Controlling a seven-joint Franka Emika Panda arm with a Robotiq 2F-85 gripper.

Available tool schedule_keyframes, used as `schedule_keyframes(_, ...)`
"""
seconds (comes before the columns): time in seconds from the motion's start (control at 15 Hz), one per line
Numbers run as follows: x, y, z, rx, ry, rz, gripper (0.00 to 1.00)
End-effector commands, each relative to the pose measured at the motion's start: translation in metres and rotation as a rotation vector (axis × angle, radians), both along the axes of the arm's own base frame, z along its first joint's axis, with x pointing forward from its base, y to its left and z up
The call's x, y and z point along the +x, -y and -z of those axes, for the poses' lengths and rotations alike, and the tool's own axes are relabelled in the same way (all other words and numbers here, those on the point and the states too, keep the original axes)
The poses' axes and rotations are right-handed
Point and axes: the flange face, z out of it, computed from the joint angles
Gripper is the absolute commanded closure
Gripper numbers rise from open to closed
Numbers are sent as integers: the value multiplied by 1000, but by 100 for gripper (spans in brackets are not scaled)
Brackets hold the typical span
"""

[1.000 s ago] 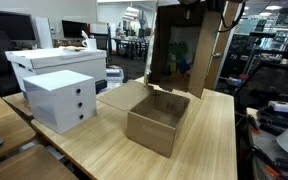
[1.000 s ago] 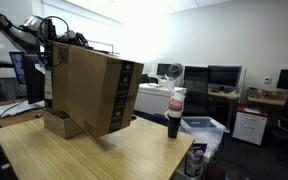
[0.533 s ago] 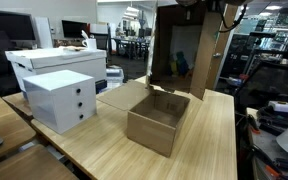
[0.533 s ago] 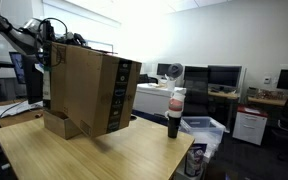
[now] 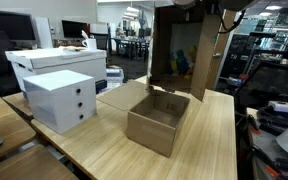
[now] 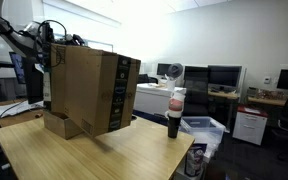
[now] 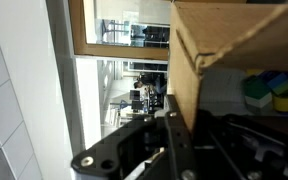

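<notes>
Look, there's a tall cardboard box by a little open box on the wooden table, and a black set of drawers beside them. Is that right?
Not quite. The set of drawers is white, not black, as an exterior view shows. The rest is right: a tall cardboard box is by a little open box on the wooden table, with the white drawers beside them.

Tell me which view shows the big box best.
An exterior view, where the big box shows whole from outside. In an exterior view facing its open side, its top sits at the frame edge. The wrist view catches only part of the big box.
</notes>
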Motion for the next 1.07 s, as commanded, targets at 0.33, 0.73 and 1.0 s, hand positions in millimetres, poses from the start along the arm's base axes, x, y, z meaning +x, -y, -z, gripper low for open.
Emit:
schedule_keyframes(0.33, 1, -11, -6, -125, 35, -5, 94)
schedule_keyframes(0.73, 2, -16, -3, -149, 34, -14, 94)
schedule_keyframes(1.0, 4, -18, -1, -158, 35, -17, 94)
